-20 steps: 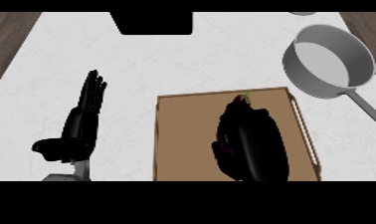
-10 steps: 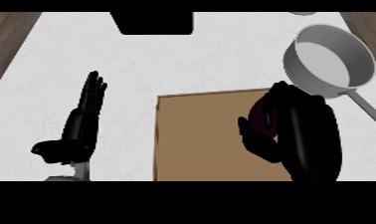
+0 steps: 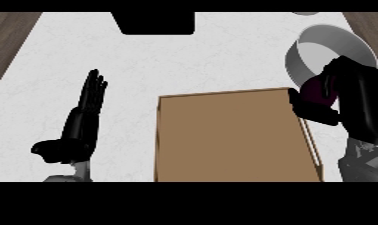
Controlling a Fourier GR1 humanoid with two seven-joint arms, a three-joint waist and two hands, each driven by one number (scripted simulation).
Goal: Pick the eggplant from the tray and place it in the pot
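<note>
My right hand (image 3: 353, 100) hangs at the right edge of the view, curled round the dark purple eggplant (image 3: 317, 91), of which only a patch shows between thumb and fingers. It is lifted off the brown tray (image 3: 229, 139) and sits over the tray's right rim, right next to the grey pot (image 3: 317, 51), partly covering the pot's near wall. My left hand (image 3: 80, 124) rests open at the lower left, fingers up.
A black rectangular object (image 3: 157, 22) sits at the counter's far edge. Another grey round thing (image 3: 304, 13) peeks in at the top right. Dark wood borders the white counter (image 3: 184, 64) at both upper corners.
My right hand has carried the eggplant up off the tray and to the right, toward the pot. The tray now lies bare. The left hand has stayed still.
</note>
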